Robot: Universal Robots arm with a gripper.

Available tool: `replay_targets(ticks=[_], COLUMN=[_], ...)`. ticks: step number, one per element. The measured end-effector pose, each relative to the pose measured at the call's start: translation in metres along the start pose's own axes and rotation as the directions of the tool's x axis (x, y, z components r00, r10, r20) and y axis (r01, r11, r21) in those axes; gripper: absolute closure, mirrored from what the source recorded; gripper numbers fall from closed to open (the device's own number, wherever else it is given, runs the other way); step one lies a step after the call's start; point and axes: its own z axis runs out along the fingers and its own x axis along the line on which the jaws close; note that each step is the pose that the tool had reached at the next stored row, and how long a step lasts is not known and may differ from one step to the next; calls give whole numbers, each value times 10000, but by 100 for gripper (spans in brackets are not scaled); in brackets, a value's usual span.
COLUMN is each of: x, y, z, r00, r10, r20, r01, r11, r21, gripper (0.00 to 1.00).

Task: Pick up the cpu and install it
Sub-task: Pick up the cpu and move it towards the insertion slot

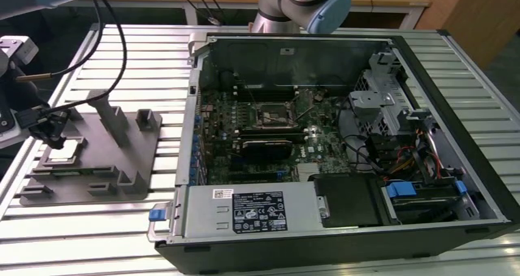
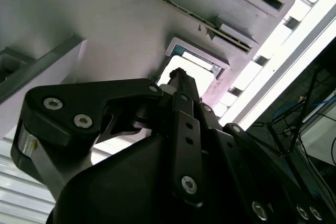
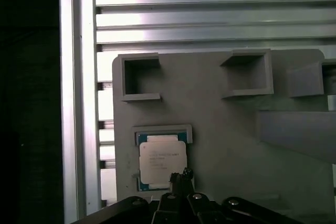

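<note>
- Over on the exterior view's left, the cpu (image 1: 68,147) lies flat, lid up, in a shallow square recess of the grey fixture (image 1: 94,172). The fixture rests on the slatted tabletop (image 1: 97,227) beside the open computer case (image 1: 325,251).
- My worry from here: a tip brought down on the lid could scrape it. A grip taken off-centre could also tilt the chip against the recess wall, so that it jams or drops.
- In the first wrist view the jaws sit over the cpu's (image 3: 163,163) edge, toward one corner rather than its middle. Whether they touch the lid I cannot tell.
- As far as I can judge, the jaws are drawn together to a narrow tip and hold nothing; the chip is not yet lifted.
- Inside the case, the socket (image 1: 271,113) is well apart from the fixture, so I'd expect a loose hold to have a long carry in which to slip.
</note>
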Motion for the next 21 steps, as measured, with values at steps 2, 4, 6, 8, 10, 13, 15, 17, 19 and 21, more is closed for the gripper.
replay_targets(ticks=[2, 4, 6, 8, 10, 13, 15, 17, 19, 21], x=[6, 14, 25, 36, 52, 71, 74, 75, 75, 76], y=[4, 13, 31, 51, 58, 56, 54, 54, 53, 53], z=[17, 33, 45, 60, 73, 104, 128, 150, 168, 180], r00=[10000, 10000, 10000, 10000, 10000, 10000, 10000, 10000, 9999, 9998], r10=[0, 0, 2, 1, 1, 0, -10, -59, -145, -195], r20=[-8, -13, -15, -12, -16, -12, -12, -16, -20, -23], r01=[0, 0, -2, -1, -1, 0, 10, 59, 145, 195], r11=[10000, 10000, 10000, 10000, 10000, 10000, 10000, 10000, 9999, 9998], r21=[0, 1, 3, 2, 8, 9, 9, 8, 6, 5], gripper=[89, 89, 89, 89, 89, 89, 89, 89, 89, 89])
